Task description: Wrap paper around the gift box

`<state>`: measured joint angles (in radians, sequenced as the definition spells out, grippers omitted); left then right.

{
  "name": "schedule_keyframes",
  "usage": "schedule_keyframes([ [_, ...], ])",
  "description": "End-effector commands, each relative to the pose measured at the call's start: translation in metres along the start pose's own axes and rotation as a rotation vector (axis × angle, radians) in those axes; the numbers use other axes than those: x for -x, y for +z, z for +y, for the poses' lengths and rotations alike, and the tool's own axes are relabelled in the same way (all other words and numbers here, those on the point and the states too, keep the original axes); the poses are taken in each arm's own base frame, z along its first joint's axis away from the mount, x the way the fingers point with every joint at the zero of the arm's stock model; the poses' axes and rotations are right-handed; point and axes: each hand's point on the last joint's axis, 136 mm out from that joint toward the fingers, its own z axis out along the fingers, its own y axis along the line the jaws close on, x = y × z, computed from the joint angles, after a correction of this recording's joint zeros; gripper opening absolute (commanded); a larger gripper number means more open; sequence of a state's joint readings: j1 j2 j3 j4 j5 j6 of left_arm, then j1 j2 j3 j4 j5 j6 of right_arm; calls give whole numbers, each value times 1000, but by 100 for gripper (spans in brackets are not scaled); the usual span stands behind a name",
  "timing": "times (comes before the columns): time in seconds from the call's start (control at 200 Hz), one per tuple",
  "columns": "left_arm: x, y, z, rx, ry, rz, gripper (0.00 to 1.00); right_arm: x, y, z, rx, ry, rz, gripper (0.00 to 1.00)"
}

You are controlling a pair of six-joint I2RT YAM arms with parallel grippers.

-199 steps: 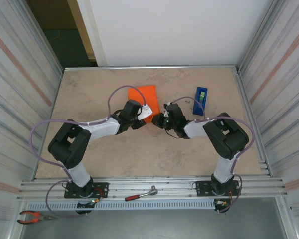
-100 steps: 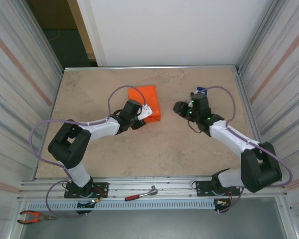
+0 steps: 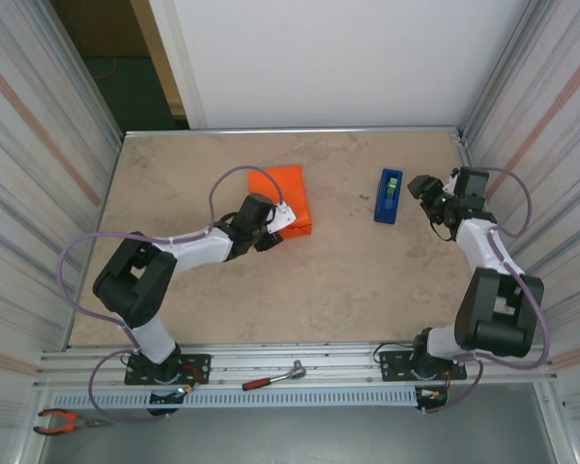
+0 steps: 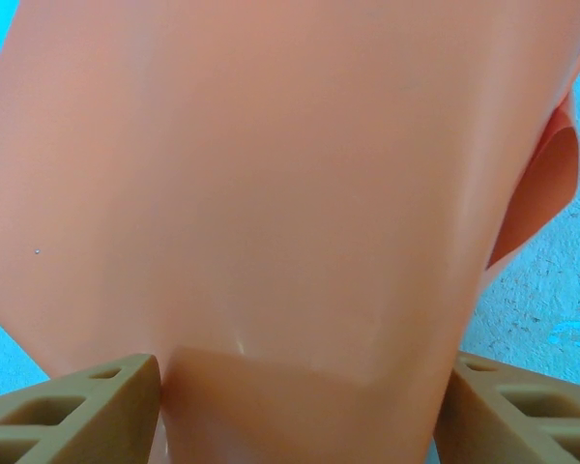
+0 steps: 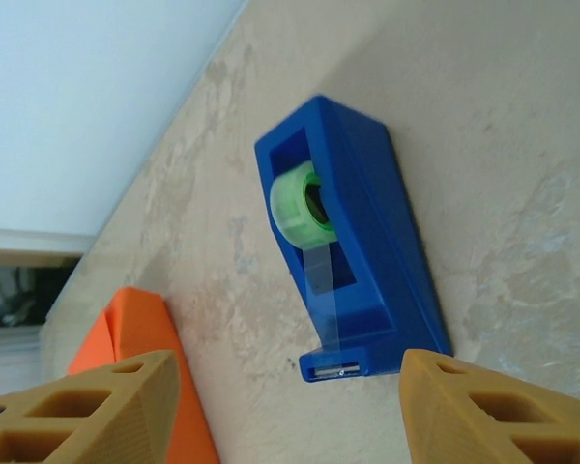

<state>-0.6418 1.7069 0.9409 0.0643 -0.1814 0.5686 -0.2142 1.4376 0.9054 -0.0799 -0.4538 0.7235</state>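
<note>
Left gripper [image 3: 282, 222]: I find it at the near edge of the orange paper [image 3: 288, 191], which is folded into a low, box-shaped parcel left of centre on the table [image 3: 348, 280]. In my left wrist view the paper fills the whole gap between my fingers [image 4: 72, 411] and meets both inner faces. I record this gripper as part open across the papered parcel. The paper face in front of it is smooth, with one fold line crossing low down, and an open flap shows at the right side.

Gift box: it is hidden under the paper and no pink face can be confirmed. I can place it only by the parcel's shape.

Right gripper [image 3: 420, 188]: it sits at the far right of the table, just beside the blue tape dispenser [image 3: 389, 195] and well apart from the parcel. My right wrist view shows both fingers [image 5: 97, 406] spread, with nothing between them. The dispenser lies flat ahead of them with its cutter end nearest me, and I see no contact with it. Its green tape roll [image 5: 304, 203] is seated, with a clear strip running down to the cutter. A corner of the orange parcel shows beyond my left-hand finger.

Other items: a ratchet wrench [image 3: 274, 378] lies on the front rail, and red-handled pliers [image 3: 63, 420] lie at the near left.
</note>
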Motion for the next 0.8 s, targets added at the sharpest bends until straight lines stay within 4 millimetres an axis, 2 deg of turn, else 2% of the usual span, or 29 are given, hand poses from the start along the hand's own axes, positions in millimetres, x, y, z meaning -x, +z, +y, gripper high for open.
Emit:
schedule_keyframes([
  [0.0, -10, -1, -11, -42, 0, 45, 71, -2, 7, 23, 133, -26, 85, 58],
  [0.286, -10, 1, -13, -41, 10, 53, 70, -4, 39, 13, 149, -1, 161, 50],
  [0.797, -13, 2, -16, -42, 25, 68, 70, -19, 71, -2, 150, 31, 221, 41],
])
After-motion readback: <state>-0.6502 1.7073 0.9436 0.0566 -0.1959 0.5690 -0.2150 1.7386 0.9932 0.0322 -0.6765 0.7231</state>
